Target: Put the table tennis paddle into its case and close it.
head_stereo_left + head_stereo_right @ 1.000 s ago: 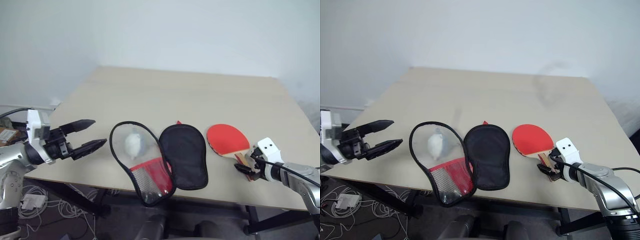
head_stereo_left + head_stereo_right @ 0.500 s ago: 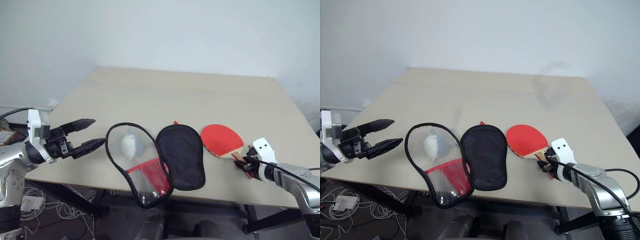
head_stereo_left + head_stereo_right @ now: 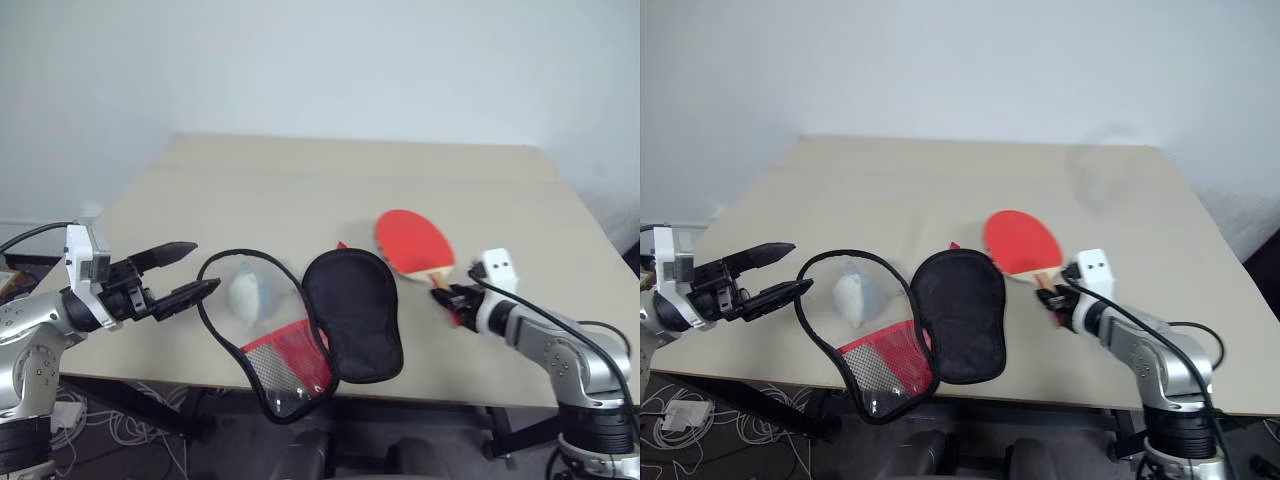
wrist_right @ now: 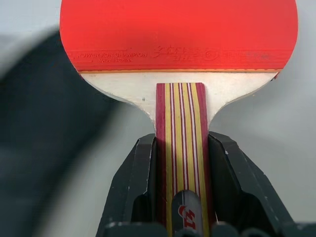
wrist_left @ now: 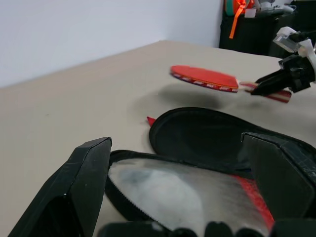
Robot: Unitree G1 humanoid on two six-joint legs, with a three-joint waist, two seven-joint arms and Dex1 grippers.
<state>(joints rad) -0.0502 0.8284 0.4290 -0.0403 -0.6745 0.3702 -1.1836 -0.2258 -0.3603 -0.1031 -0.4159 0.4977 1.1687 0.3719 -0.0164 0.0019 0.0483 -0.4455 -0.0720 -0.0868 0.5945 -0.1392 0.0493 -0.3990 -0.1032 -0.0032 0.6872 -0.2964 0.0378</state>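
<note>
The table tennis paddle [image 3: 413,240], red face up, hangs a little above the table just right of the case. My right gripper [image 3: 447,293] is shut on its striped wooden handle [image 4: 180,118], one black finger on each side. The case [image 3: 355,315] lies unzipped and spread flat near the table's front edge. Its black flap is on the right. On the left is its half [image 3: 262,330] with a clear panel and a red mesh panel. A whitish wad [image 3: 245,293] shows in that left half. My left gripper [image 3: 190,272] is open, well above the height of the case's left rim and not touching it.
The beige table [image 3: 350,180] stretches back to a white wall, bare behind the case. Its front edge [image 3: 450,390] runs close under the case, whose narrow end overhangs it. Cables lie on the floor at the lower left.
My right gripper has shut on the paddle's handle, lifted it off the table and carried it left toward the case. The left gripper has held its place.
</note>
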